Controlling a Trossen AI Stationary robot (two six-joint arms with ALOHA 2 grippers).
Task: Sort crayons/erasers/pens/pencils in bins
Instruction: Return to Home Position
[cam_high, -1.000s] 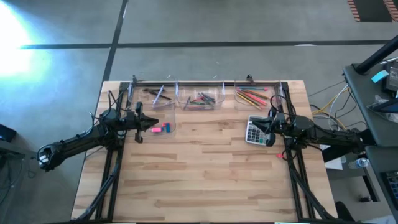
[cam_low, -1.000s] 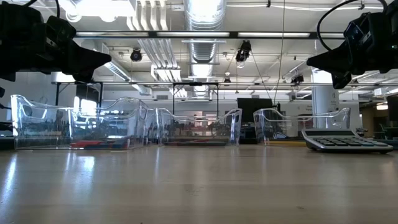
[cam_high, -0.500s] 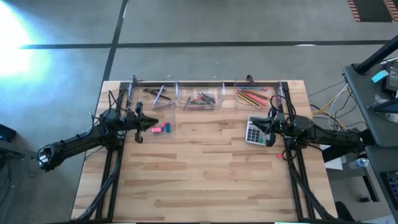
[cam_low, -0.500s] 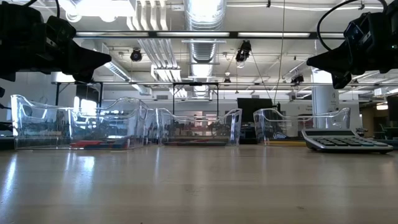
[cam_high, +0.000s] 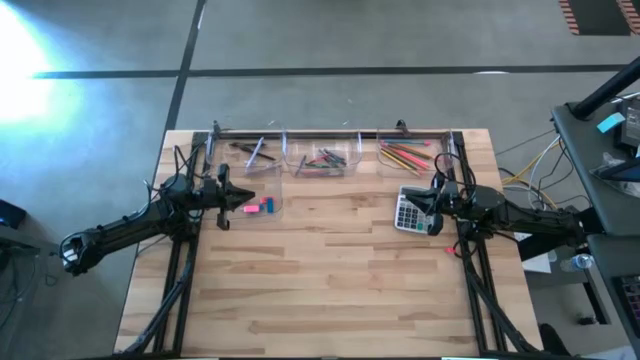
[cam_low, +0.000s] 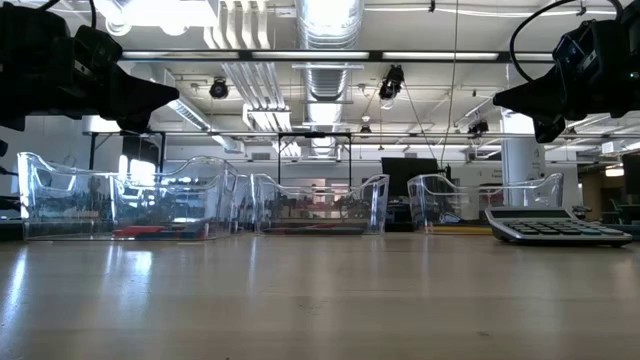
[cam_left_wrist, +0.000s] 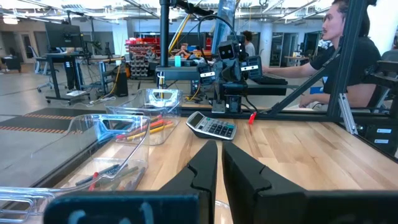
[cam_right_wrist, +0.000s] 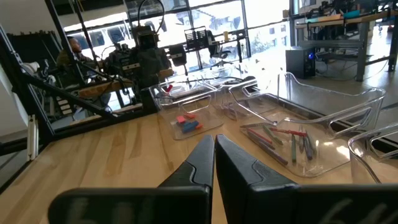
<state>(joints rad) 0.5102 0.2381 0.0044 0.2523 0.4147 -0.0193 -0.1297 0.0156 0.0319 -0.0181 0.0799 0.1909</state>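
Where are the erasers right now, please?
In the high view, the erasers lie in the bin at the left of the table, beside the left gripper.

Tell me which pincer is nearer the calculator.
Right. The right pincer hovers over the calculator, at its edge. The left pincer is across the table, beside the erasers.

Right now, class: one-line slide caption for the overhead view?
Pencils and erasers lie in clear bins; left gripper hovers by the erasers, right gripper above the calculator.

A grey calculator (cam_high: 408, 211) is lying on the wooden table (cam_high: 330, 280), and a person (cam_left_wrist: 323, 62) is sitting just beyond the table.
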